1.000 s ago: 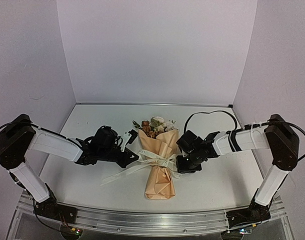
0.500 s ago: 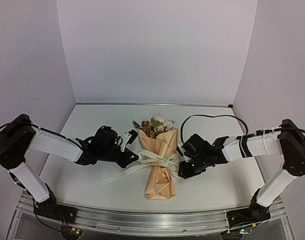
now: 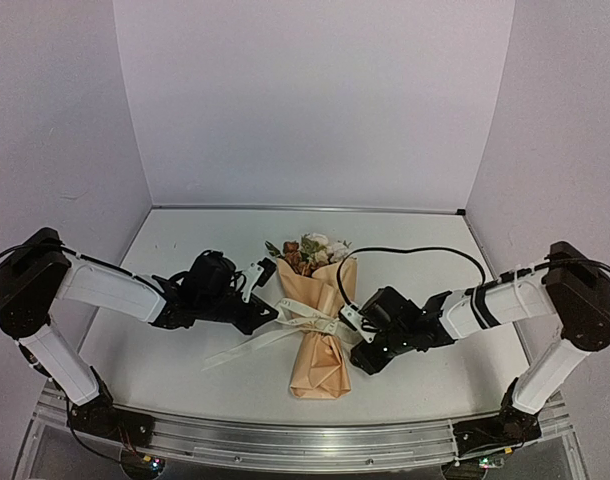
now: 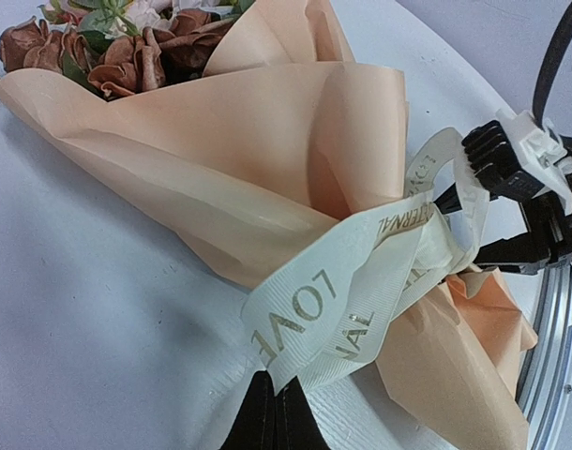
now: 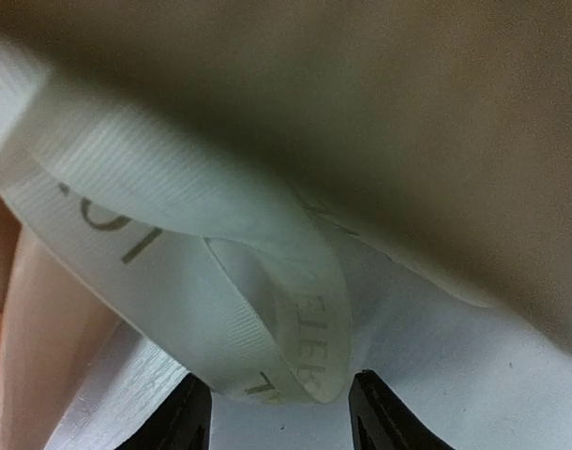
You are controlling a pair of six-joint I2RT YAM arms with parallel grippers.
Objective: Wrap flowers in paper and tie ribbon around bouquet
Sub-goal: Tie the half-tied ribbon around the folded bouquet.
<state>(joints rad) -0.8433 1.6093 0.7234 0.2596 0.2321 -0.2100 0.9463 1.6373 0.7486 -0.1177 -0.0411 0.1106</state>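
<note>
The bouquet lies mid-table, a cone of tan paper with flowers at its far, wide end; brown flower heads show in the left wrist view. The cream ribbon is tied round its waist, with a tail trailing to the left. My left gripper sits at the bouquet's left, shut on a ribbon end printed "LOVE", pinched at its tips. My right gripper is at the bouquet's right, open, its fingers apart on both sides of a ribbon loop without pinching it.
A black cable arcs over the table behind the right arm. White walls close in the back and both sides. The metal rail with the arm bases runs along the near edge.
The right gripper has opened and let go of the ribbon loop, and its arm has dropped lower and shifted toward the near edge. The left gripper and bouquet have stayed put.
</note>
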